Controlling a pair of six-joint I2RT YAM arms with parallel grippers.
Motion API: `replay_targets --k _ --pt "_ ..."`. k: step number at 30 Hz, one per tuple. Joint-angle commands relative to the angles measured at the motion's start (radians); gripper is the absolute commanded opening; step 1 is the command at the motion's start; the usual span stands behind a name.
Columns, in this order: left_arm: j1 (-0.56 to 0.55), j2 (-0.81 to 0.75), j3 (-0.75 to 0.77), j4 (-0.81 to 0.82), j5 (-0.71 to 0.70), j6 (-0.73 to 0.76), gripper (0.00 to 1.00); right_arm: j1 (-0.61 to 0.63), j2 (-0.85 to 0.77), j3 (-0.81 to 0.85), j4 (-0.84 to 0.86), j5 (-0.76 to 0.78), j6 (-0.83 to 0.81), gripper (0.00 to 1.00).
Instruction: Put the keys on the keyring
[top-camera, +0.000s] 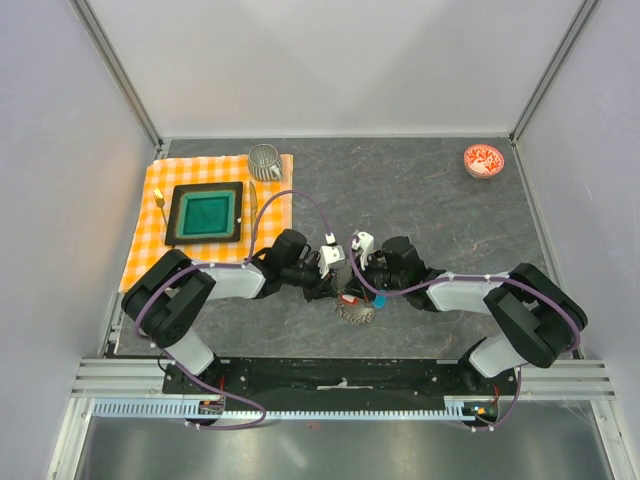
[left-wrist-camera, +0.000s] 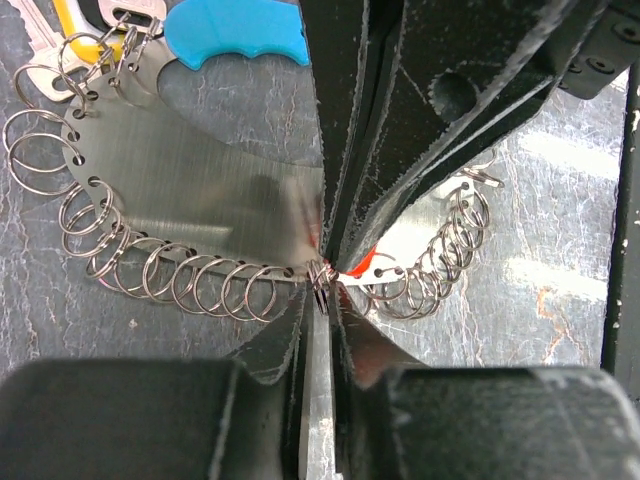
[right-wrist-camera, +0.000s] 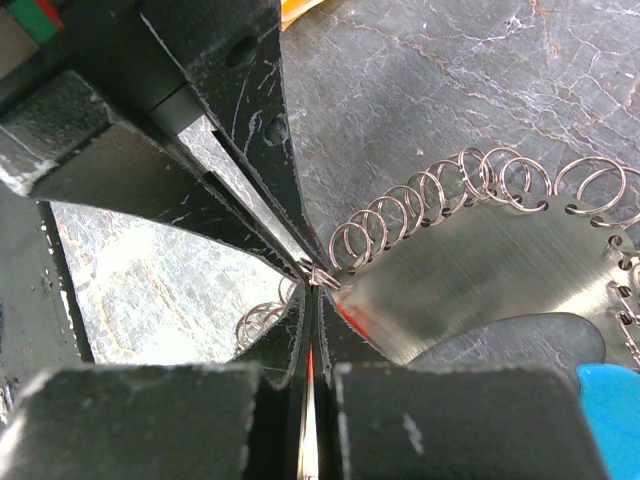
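Note:
The keyring (top-camera: 356, 313) is a shiny crescent metal plate (left-wrist-camera: 190, 190) edged with many small split rings and carrying a bright blue tag (left-wrist-camera: 240, 30). It lies on the table between both arms. A yellow-headed key (left-wrist-camera: 75, 20) and a silver key (left-wrist-camera: 30, 40) hang at its far end. My left gripper (left-wrist-camera: 325, 288) is shut on one split ring at the plate's edge. My right gripper (right-wrist-camera: 318, 285) is shut tip to tip against it, with a thin sliver of something red showing beyond its jaws. The plate (right-wrist-camera: 480, 270) and the blue tag (right-wrist-camera: 610, 400) also show in the right wrist view.
An orange checked cloth (top-camera: 150, 225) at the left carries a green tray in a black frame (top-camera: 206, 213), a metal mug (top-camera: 264, 160) and yellow-handled cutlery (top-camera: 161, 203). A red-patterned bowl (top-camera: 484, 160) sits far right. Walls close in on three sides.

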Motion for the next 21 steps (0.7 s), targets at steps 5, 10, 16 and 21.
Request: replay_targets --k 5,10,16,21 --pt "0.001 -0.006 0.018 -0.009 0.011 -0.018 0.12 0.0 -0.027 0.001 0.04 0.032 -0.002 0.0" --pt "0.001 -0.013 0.01 -0.009 0.02 -0.018 0.13 0.0 -0.025 0.009 0.014 0.084 0.001 0.0" --pt "-0.001 -0.016 0.009 -0.009 0.016 -0.023 0.15 -0.002 -0.034 0.018 -0.049 0.157 0.005 0.0" --pt "-0.001 -0.011 0.012 -0.009 0.012 -0.024 0.2 0.0 -0.054 0.015 -0.073 0.206 0.01 0.0"
